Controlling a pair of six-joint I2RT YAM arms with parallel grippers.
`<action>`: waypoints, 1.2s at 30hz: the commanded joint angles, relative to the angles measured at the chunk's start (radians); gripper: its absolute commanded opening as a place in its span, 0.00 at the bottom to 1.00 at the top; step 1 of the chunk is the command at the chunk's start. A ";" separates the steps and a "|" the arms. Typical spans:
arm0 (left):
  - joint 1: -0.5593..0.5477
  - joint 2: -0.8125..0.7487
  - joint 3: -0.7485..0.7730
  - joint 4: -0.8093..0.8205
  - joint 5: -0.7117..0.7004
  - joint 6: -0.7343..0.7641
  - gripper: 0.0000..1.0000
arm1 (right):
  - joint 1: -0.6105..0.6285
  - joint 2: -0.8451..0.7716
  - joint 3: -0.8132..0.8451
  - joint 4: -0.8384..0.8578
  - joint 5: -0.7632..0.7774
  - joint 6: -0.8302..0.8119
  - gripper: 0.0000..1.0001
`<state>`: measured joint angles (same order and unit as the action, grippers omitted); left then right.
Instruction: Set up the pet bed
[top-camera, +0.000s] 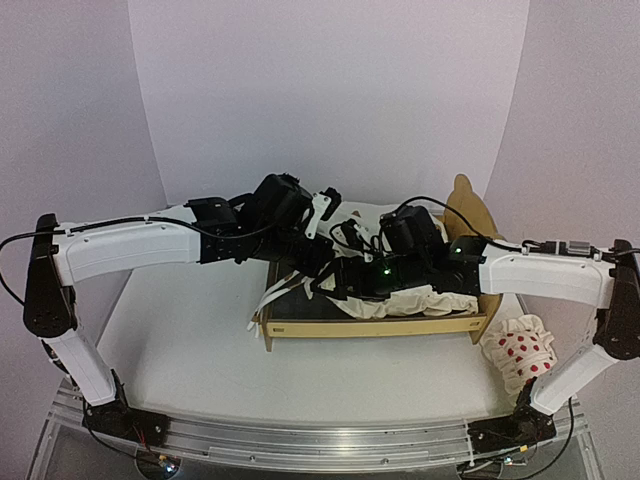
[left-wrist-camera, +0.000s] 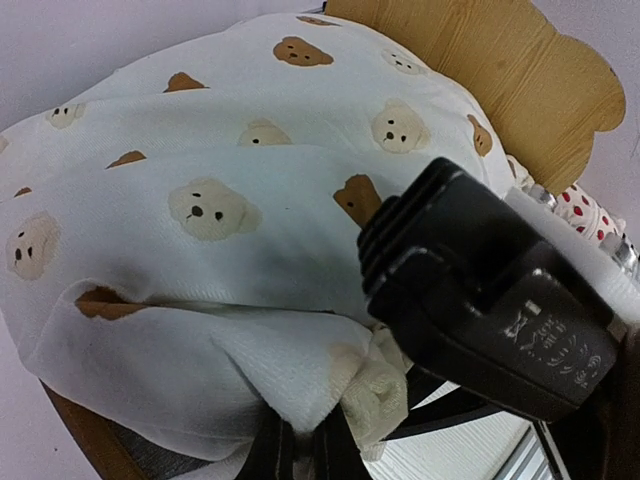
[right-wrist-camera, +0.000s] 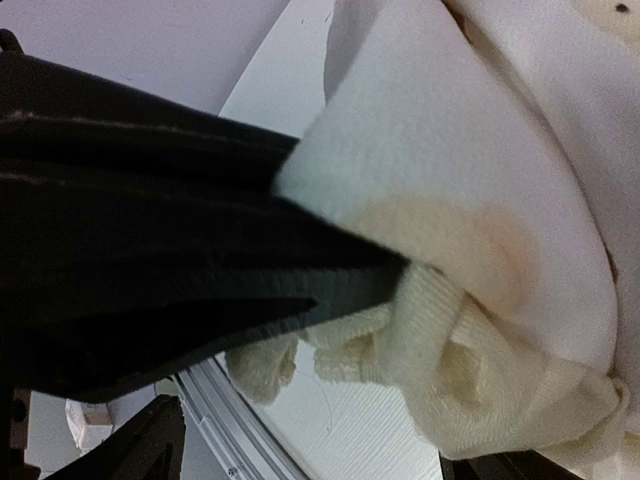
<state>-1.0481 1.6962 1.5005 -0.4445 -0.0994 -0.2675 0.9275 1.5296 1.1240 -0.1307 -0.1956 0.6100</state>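
Observation:
The pet bed (top-camera: 370, 328) is a plywood frame in the middle of the table, its eared headboard (left-wrist-camera: 500, 70) at the right end. A cream bear-print cushion (left-wrist-camera: 230, 200) lies bunched in it. My left gripper (left-wrist-camera: 305, 445) is shut on a corner of the cushion's fabric, beside its ruffle, at the bed's left end (top-camera: 318, 268). My right gripper (top-camera: 350, 282) hovers close beside it, seen as a black body (left-wrist-camera: 480, 300) in the left wrist view. Its jaws (right-wrist-camera: 320, 460) stand wide open, with the cushion's ruffled edge (right-wrist-camera: 450, 350) between them and untouched.
A small white pillow with red dots (top-camera: 520, 350) lies on the table right of the bed, near the right arm. Cushion ties (top-camera: 272, 298) hang over the bed's left end. An aluminium rail (top-camera: 300, 440) runs along the near table edge. A purple backdrop encloses the sides.

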 joint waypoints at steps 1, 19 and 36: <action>-0.003 -0.051 0.030 0.085 -0.009 -0.039 0.00 | 0.019 0.009 0.012 0.121 0.105 -0.020 0.85; 0.028 -0.225 -0.092 0.148 -0.059 -0.092 0.00 | 0.060 -0.156 -0.015 0.003 0.152 -0.204 0.90; 0.030 -0.191 -0.067 0.146 -0.032 -0.082 0.00 | 0.129 -0.146 0.114 -0.020 0.427 -0.583 0.98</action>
<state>-1.0218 1.5131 1.3979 -0.3569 -0.1486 -0.3485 1.0592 1.3708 1.1763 -0.1520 0.0816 0.1537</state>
